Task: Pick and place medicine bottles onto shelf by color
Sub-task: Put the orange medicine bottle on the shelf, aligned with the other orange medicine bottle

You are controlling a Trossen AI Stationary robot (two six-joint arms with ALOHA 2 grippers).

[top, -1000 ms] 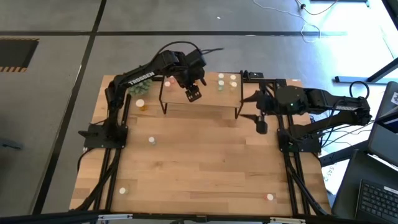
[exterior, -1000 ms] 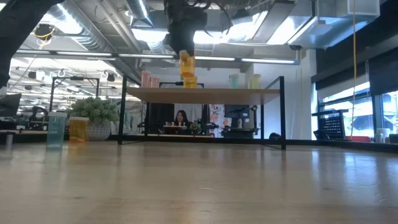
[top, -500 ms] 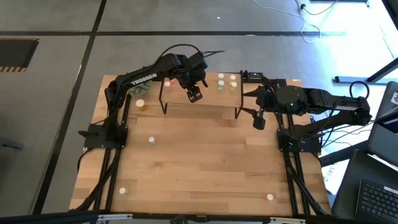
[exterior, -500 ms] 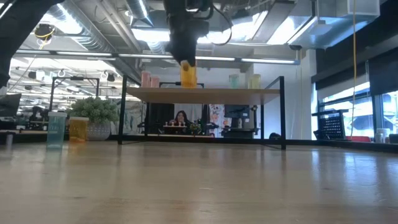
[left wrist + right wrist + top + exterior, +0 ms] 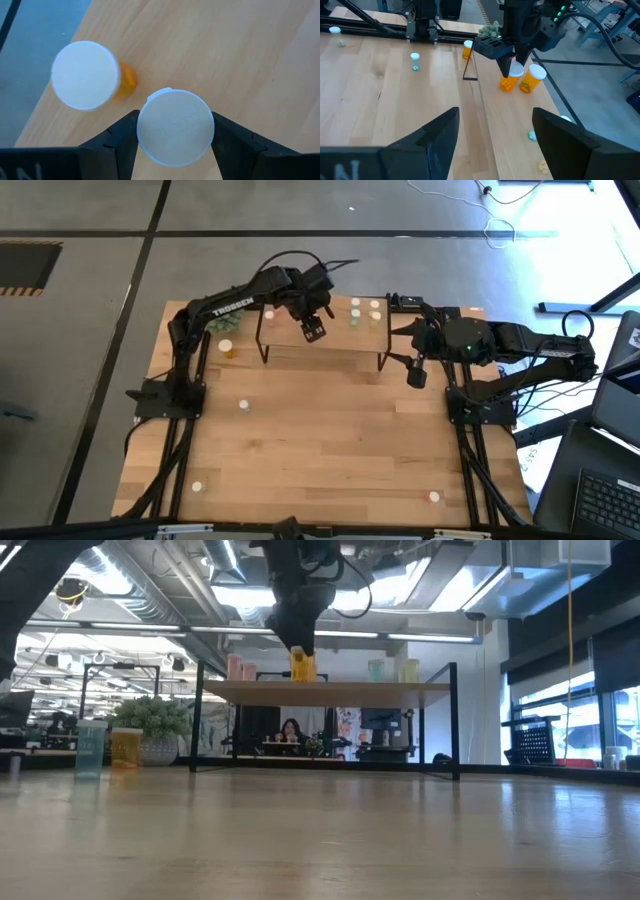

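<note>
My left gripper [image 5: 313, 331] stands over the left half of the shelf [image 5: 345, 342], shut on an orange medicine bottle [image 5: 508, 83] with a white cap. A second orange bottle [image 5: 86, 75] stands upright on the shelf board right beside it. Pink bottles [image 5: 240, 668] stand at the shelf's left end and pale green-yellow ones [image 5: 392, 670] toward its right end. My right gripper [image 5: 414, 372] hangs open just off the shelf's right end, with nothing between its fingers. My left gripper pinches the orange bottle's white cap [image 5: 150, 131] between its two fingers [image 5: 122, 136], one on each opposite side. The fingers come from above, slanting down. The bottle hangs below them, a little tilted, with its base [image 5: 506, 88] down at the shelf board.
A spiky green plant [image 5: 222, 323] and an orange bottle [image 5: 230, 348] stand on the table left of the shelf. Single bottles stand at mid-left [image 5: 243, 406], near-left [image 5: 197, 486] and near-right [image 5: 433, 497]. The middle of the table is bare wood.
My left gripper has come down with the orange bottle, from above the standing orange bottle to the level of the shelf board beside it. It stays shut on the cap. My right gripper has turned a little toward the shelf.
</note>
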